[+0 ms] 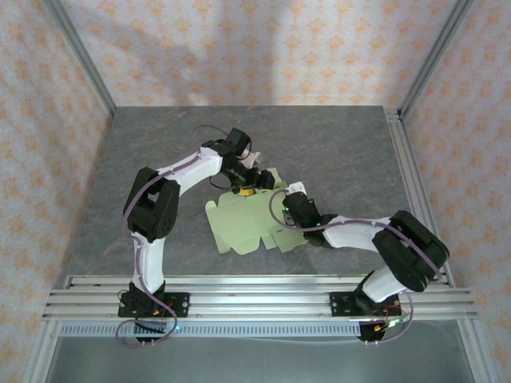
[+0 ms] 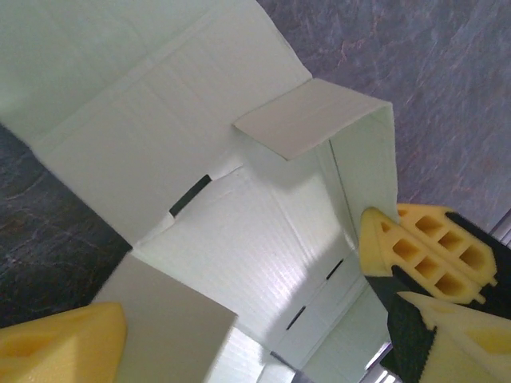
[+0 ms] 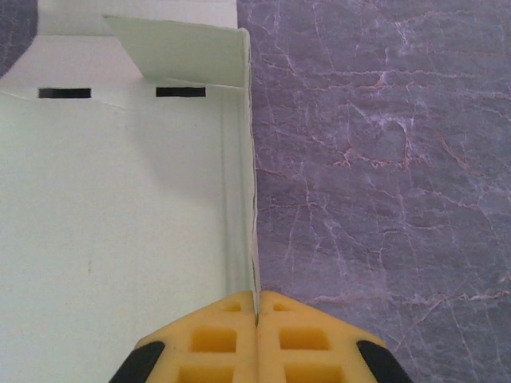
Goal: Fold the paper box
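Observation:
The paper box [image 1: 239, 225] is a pale yellow-green die-cut sheet, mostly flat on the table's middle. My left gripper [image 1: 244, 187] hovers over its far end, open. In the left wrist view its yellow fingers [image 2: 423, 255] stand wide on either side of a slotted panel [image 2: 239, 215], with a raised flap [image 2: 307, 120] ahead and another flap [image 2: 168, 319] beside the lower-left finger. My right gripper [image 1: 284, 204] is at the sheet's right edge. In the right wrist view its jaws [image 3: 256, 313] are shut on the thin upright side wall [image 3: 241, 199] of the box.
The grey marbled table [image 1: 335, 152] has bare room right of and behind the box. An aluminium rail [image 1: 255, 299] runs along the near edge with both arm bases on it. Metal frame posts [image 1: 80, 56] and patterned walls enclose the table.

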Available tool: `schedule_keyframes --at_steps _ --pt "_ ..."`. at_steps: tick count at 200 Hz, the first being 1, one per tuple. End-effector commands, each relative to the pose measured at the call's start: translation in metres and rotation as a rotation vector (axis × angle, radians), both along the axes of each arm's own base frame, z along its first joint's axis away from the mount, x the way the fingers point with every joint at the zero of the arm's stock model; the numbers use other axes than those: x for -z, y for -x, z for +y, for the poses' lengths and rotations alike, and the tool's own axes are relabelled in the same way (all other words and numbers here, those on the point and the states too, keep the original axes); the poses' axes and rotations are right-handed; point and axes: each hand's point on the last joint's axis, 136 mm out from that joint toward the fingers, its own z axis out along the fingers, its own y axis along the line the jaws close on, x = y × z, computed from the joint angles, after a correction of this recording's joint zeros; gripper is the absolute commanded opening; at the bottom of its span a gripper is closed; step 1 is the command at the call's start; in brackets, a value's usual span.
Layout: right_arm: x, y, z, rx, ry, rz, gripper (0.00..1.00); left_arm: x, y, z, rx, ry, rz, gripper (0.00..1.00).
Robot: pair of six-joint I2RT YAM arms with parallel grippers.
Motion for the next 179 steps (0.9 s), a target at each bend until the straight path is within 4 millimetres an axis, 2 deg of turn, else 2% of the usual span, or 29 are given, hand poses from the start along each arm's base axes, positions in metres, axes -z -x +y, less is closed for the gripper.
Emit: schedule_keyframes --at_steps 1,11,16,17,19,24,31,44,59,87,116,142,179 --pt "-0.007 -0.005 -0.008 0.084 -0.026 0.032 0.08 -0.051 -0.018 0.014 -0.1 0.034 -0.15 0.9" --pt "-0.007 -0.003 -0.008 0.087 -0.048 0.059 0.15 -0.061 -0.023 0.026 -0.139 -0.004 -0.202 0.92" --pt "-0.008 -0.003 -0.007 0.086 -0.059 0.074 0.23 -0.065 -0.024 0.031 -0.157 -0.027 -0.228 0.93" --pt "-0.008 -0.002 -0.007 0.083 -0.065 0.083 0.28 -0.065 -0.024 0.033 -0.16 -0.033 -0.232 0.94" --pt "-0.008 -0.002 -0.007 0.083 -0.065 0.083 0.28 -0.067 -0.025 0.035 -0.168 -0.041 -0.242 0.94" --pt "-0.008 -0.001 -0.007 0.079 -0.072 0.095 0.37 -0.07 -0.026 0.041 -0.185 -0.066 -0.263 0.95" --pt "-0.009 0.0 -0.007 0.078 -0.085 0.107 0.45 -0.075 -0.027 0.049 -0.209 -0.096 -0.288 0.97" --pt "-0.012 0.001 -0.008 0.077 -0.113 0.126 0.53 -0.081 -0.025 0.061 -0.245 -0.137 -0.329 1.0" --pt "-0.017 0.0 -0.012 0.09 -0.138 0.135 0.58 -0.083 -0.02 0.071 -0.279 -0.157 -0.363 1.0" --pt "-0.022 0.0 -0.018 0.113 -0.159 0.167 0.61 -0.082 -0.001 0.083 -0.327 -0.131 -0.409 1.0" --pt "-0.016 0.002 -0.013 0.091 -0.158 0.214 0.6 -0.063 0.022 0.093 -0.346 -0.127 -0.406 1.0" --pt "-0.007 -0.004 -0.019 0.131 -0.132 0.2 0.49 -0.041 0.036 0.099 -0.34 -0.137 -0.373 1.0" --pt "0.004 -0.007 -0.018 0.139 -0.136 0.194 0.42 -0.031 0.042 0.097 -0.325 -0.135 -0.337 1.0"
